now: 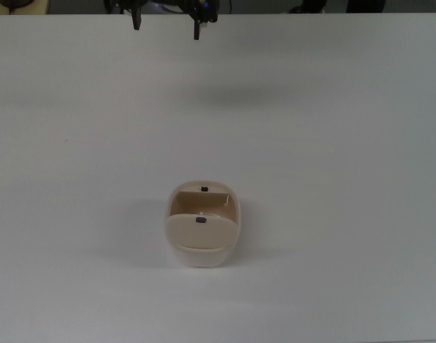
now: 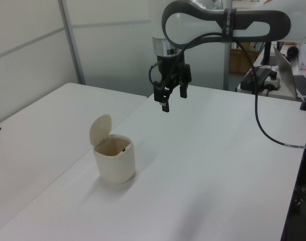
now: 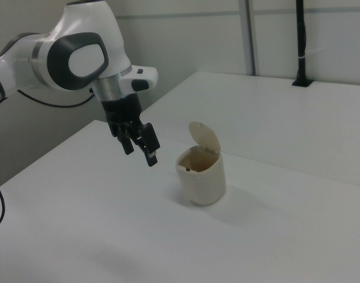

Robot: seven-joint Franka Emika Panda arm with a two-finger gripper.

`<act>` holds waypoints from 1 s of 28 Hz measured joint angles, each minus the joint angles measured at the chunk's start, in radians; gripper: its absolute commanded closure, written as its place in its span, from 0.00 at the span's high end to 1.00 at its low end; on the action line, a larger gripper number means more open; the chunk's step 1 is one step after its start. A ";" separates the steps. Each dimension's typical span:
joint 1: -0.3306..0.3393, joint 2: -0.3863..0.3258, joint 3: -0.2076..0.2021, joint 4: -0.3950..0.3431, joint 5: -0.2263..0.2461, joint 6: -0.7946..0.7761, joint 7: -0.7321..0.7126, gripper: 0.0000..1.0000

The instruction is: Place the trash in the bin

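Franka arm hangs above a white table, its gripper spread wide and holding nothing.

One beige bin stands on the table with its flap lid tipped up, well apart from the jaws, which hang in the air toward the left view's upper right of it. One bin, one gripper; no loose paper wad shows on the table.

White table, beige bin standing on it
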 measured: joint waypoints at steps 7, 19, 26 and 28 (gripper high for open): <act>-0.005 0.000 0.000 0.000 0.000 -0.004 0.000 1.00; -0.012 0.005 -0.001 0.000 0.000 -0.005 0.000 1.00; -0.020 0.006 -0.018 0.000 0.000 -0.005 0.000 1.00; -0.020 0.006 -0.025 0.000 0.000 -0.005 0.000 1.00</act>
